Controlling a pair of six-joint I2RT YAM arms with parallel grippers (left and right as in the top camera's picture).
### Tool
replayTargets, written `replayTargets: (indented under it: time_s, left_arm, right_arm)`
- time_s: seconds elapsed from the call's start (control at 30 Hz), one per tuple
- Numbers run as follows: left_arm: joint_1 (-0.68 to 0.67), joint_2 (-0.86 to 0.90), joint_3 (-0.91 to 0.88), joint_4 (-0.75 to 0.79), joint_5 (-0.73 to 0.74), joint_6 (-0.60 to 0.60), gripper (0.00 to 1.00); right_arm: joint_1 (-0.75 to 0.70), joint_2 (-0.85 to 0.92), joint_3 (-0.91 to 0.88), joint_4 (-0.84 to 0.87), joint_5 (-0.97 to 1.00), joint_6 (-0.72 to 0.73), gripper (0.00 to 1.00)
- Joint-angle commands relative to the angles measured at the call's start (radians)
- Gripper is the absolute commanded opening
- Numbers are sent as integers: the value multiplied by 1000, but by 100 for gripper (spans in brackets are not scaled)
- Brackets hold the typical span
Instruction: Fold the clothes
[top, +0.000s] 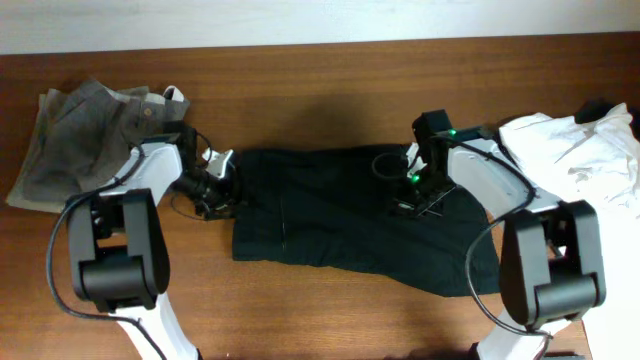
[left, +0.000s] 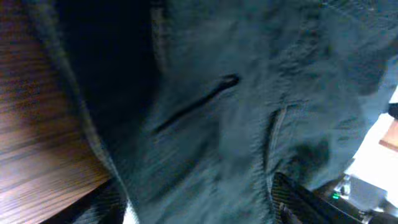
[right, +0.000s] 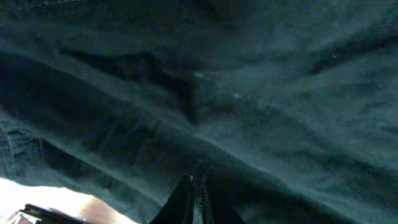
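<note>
One pair of black shorts (top: 330, 220) lies spread mid-frame, right gripper (top: 418, 200) pinched narrow on cloth near its right end, left gripper (top: 215, 192) at its left edge, width unclear; fold looks barely begun, next likely needs a left-side grasp.

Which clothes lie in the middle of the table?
The black shorts, spread out flat. The grey shorts are bunched at the left end, the white shirt at the right end.

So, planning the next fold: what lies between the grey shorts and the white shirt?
The black shorts lie spread out there; the overhead view shows it.
</note>
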Motion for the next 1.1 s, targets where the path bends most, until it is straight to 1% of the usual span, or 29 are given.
replayTargets:
  time_s: [0.0,0.03,0.1,0.13,0.2,0.23,0.27,0.33,0.4,0.43,0.47,0.5,0.53,0.57,0.63,0.67,0.73,0.77,0.8,0.87,0.9,0.97,1.07]
  left_arm:
    - [-63,131,-22,16,-11,-19,56]
    - [-74,145,-22,22,-11,-18,48]
    - [-89,150,-22,35,-11,-18,28]
    - [-91,150,-19,35,-11,-18,0]
    - [-83,149,-10,25,-11,-18,1]
    - [-64,148,24,-23,-15,-17,0]
    - [-34,142,90,-108,-18,6,1]
    - [25,122,292,-338,-143,51,0]
    - [51,116,532,-520,-308,55,1]
    - [52,116,668,-592,-367,55,1]
    - [52,116,771,-631,-389,55,0]
    - [48,116,912,-679,-394,55,1]
    - [38,116,1001,-706,-394,55,0]
    - [28,116,1039,-714,-394,55,1]
    - [-24,126,1041,-693,-394,43,0]
    - [-47,140,1038,-688,-394,19,0]
    - [-104,172,1035,-672,-393,-64,0]
    - [-127,182,1035,-669,-391,-88,0]
    - [-160,197,1034,-669,-362,-119,0]
    - [-219,219,1034,-661,-294,-123,1]
    - [-258,230,1034,-650,-285,-137,0]
    - [-326,239,1033,-631,-288,-138,0]
    - [-381,239,1033,-616,-310,-157,0]
  right_arm:
    - [26,8,-5,18,0,16,10]
    - [29,8,-5,21,0,16,9]
    - [29,8,-5,21,0,16,9]
    - [29,8,-5,21,0,16,8]
    - [29,8,-5,18,0,16,6]
    - [26,6,-4,17,4,16,5]
    - [14,-7,-4,10,3,18,4]
    - [-29,-48,2,-12,3,23,4]
    - [-83,-89,11,-29,3,23,4]
    - [-105,-106,11,-32,3,23,4]
    - [-129,-122,11,-35,3,23,4]
    - [-153,-133,11,-39,3,23,4]
    - [-163,-133,11,-40,3,23,4]
    - [-169,-133,11,-44,4,23,4]
    - [-167,-133,11,-50,4,19,4]
    - [-167,-133,11,-52,4,19,4]
    - [-167,-133,11,-58,4,14,4]
    - [-167,-133,11,-58,4,14,4]
    - [-167,-133,11,-58,4,14,4]
    - [-167,-133,11,-56,4,14,4]
    - [-167,-132,11,-52,6,12,4]
    - [-167,-120,10,-23,50,12,4]
    - [-148,-71,-11,48,45,13,5]
